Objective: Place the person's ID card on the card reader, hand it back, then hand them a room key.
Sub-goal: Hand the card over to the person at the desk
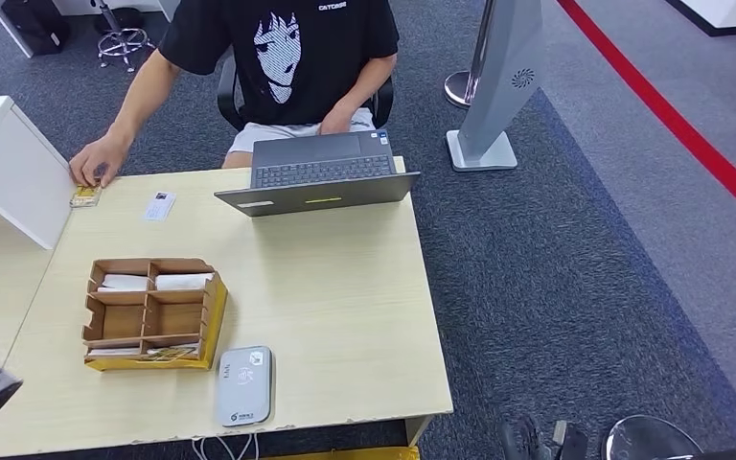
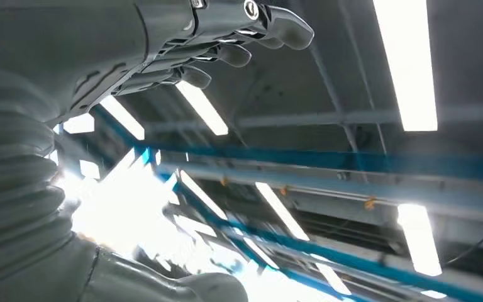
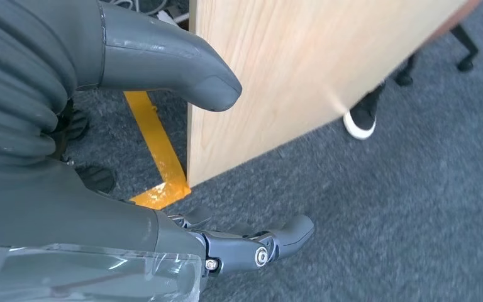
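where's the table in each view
head view: the table fills the middle, laptop at its far edge.
left wrist view: not in it; ceiling lights behind the left hand.
right wrist view: its wooden side beside the right hand.
shared landmark: grey carpet.

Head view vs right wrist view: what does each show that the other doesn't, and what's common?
Head view alone: the tabletop's load, meaning the card reader, the cardboard organizer, the laptop, a white card, and the person's hand on a yellowish card.
Right wrist view alone: a clear view of the right hand, holding nothing, thumb and fingers apart, low beside the desk's side panel; a shoe.
Shared: wooden desk, grey carpet, part of the right hand.
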Robot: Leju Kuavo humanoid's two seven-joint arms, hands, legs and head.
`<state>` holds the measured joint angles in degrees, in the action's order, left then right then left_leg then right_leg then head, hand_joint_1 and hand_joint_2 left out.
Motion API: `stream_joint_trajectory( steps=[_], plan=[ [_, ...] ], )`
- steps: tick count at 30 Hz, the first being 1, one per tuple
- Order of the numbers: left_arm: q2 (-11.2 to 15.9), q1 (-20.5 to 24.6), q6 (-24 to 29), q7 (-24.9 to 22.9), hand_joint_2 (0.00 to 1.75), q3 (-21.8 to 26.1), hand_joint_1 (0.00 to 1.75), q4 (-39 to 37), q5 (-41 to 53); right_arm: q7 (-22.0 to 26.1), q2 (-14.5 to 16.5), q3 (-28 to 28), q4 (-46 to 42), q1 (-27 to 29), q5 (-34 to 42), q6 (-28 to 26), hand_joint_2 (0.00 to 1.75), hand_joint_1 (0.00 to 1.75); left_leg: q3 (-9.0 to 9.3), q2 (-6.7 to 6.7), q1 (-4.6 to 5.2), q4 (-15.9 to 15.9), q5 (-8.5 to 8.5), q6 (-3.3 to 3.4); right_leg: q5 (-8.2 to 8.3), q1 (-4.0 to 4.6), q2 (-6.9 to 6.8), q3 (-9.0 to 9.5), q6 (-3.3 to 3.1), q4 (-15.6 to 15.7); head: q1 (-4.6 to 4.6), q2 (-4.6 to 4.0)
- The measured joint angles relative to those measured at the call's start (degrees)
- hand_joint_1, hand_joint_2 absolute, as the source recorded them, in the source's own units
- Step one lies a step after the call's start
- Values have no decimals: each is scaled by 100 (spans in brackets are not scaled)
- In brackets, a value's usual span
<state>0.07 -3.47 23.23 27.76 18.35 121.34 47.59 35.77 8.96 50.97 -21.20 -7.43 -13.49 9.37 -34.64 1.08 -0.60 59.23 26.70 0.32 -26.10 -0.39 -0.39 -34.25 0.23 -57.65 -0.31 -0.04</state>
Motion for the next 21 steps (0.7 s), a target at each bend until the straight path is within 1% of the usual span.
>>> stream_joint_trajectory(
  steps=[1, 2, 4, 6, 8, 10, 13, 16, 19, 21],
  plan=[
    [-170, -157, -172, 315, 175, 186, 0, 138, -661, 6, -11, 67, -11, 37, 19, 34, 175, 0, 0, -1, 1, 0, 5, 4, -4, -1, -2, 0, 4, 1, 1, 0],
    [-364, -284, -457, 617, 175, 399, 0, 246, -1346, 13, -23, 142, -21, 74, 35, 61, 175, 0, -1, -3, 2, 0, 9, 7, -9, -1, -4, 2, 8, 2, 1, 0],
    [-793, -479, -1145, 1026, 175, 869, 0, 372, -2496, 25, -38, 300, -43, 145, 58, 101, 175, 0, -1, -7, 4, 0, 15, 14, -16, -3, -11, 5, 16, 4, 1, 0],
    [-1162, -615, -1657, 1175, 175, 1287, 0, 419, -3186, 31, -48, 442, -63, 208, 79, 125, 175, 0, -1, -10, 4, 0, 16, 15, -18, -3, -14, 7, 17, 6, 1, 0],
    [-1403, -736, -1911, 1180, 175, 1571, 0, 425, -3585, 21, -56, 557, -74, 257, 103, 141, 175, 0, 0, -9, 5, 0, 16, 15, -18, -4, -14, 8, 16, 6, 1, 0],
    [-1581, -896, -2166, 1132, 175, 1739, 0, 405, -4102, -21, -58, 682, -83, 290, 136, 150, 175, 0, 2, -8, 5, 0, 16, 15, -18, -4, -13, 9, 16, 6, 0, 0],
    [-1749, -1109, -2455, 1127, 175, 1905, 0, 306, -4689, -77, -59, 856, -91, 326, 151, 151, 175, 0, 3, -8, 4, 0, 16, 15, -18, -4, -13, 9, 16, 6, 0, 0],
    [-1855, -1219, -2530, 1158, 175, 2042, 0, 199, -4808, -98, -59, 972, -104, 345, 149, 150, 175, 0, 4, -9, 3, 0, 15, 15, -18, -3, -14, 10, 16, 6, 0, 0],
    [-1902, -1250, -2554, 1154, 175, 2118, 0, 154, -4834, -110, -59, 1036, -110, 347, 149, 138, 175, 0, 5, -9, 2, 0, 15, 14, -17, -3, -14, 11, 15, 6, 0, 0],
    [-1919, -1259, -2626, 1121, 87, 2153, 0, 130, -4915, -139, -60, 1078, -115, 346, 150, 115, 175, 0, 6, -9, 2, 0, 14, 14, -17, -2, -14, 13, 15, 6, 0, 0]
  ],
)
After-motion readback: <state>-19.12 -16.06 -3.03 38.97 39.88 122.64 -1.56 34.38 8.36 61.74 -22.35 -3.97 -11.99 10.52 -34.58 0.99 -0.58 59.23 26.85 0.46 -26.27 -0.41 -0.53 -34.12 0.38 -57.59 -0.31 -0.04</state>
